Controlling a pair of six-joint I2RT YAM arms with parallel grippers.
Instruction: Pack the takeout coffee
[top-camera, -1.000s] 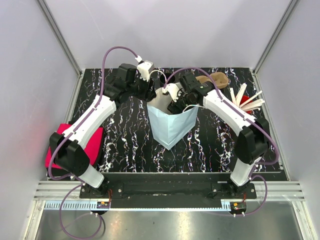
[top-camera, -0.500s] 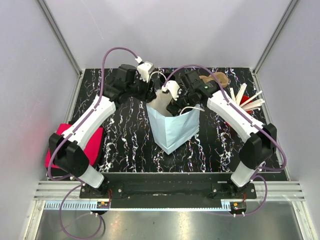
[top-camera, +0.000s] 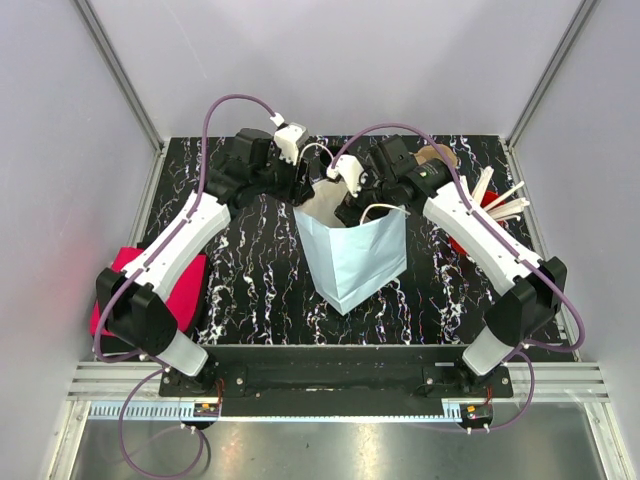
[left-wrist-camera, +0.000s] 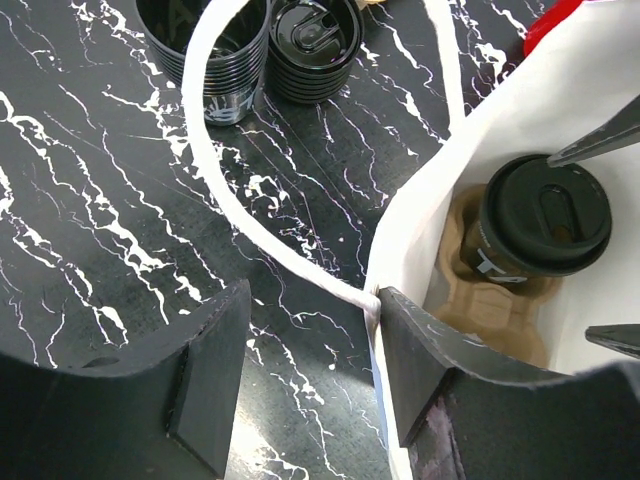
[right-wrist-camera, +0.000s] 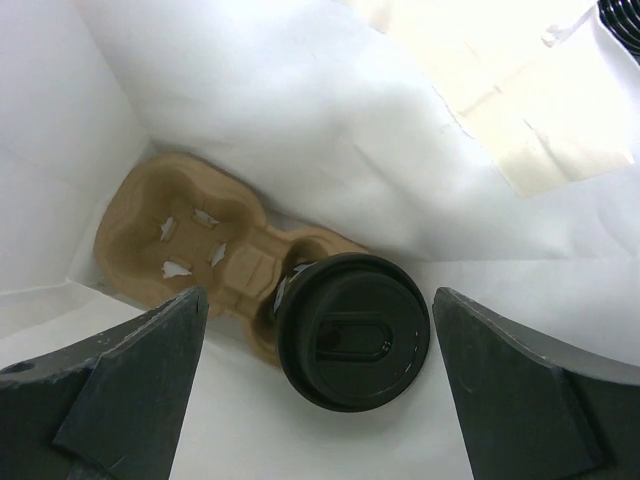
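A white and pale-blue paper bag (top-camera: 355, 262) stands open mid-table. Inside it, a coffee cup with a black lid (right-wrist-camera: 353, 330) sits in a brown pulp carrier (right-wrist-camera: 190, 245); both also show in the left wrist view, the cup (left-wrist-camera: 545, 212) and the carrier (left-wrist-camera: 478, 300). My right gripper (right-wrist-camera: 320, 300) hangs open above the cup, one finger on each side, not touching it. My left gripper (left-wrist-camera: 312, 300) is open at the bag's left rim, with the bag wall against its right finger (left-wrist-camera: 430, 370). The bag's white handle (left-wrist-camera: 240, 190) loops over the table.
A stack of black cups (left-wrist-camera: 215, 50) and a stack of black lids (left-wrist-camera: 315, 45) stand behind the bag. Brown carriers (top-camera: 432, 157) and white stirrers in a red holder (top-camera: 495, 200) lie at the back right. A red pad (top-camera: 112, 290) sits at the left edge.
My right arm has swung its elbow outward and drawn the gripper up towards the bag's far rim. The bag has spread wider to the right. The left arm has stayed put.
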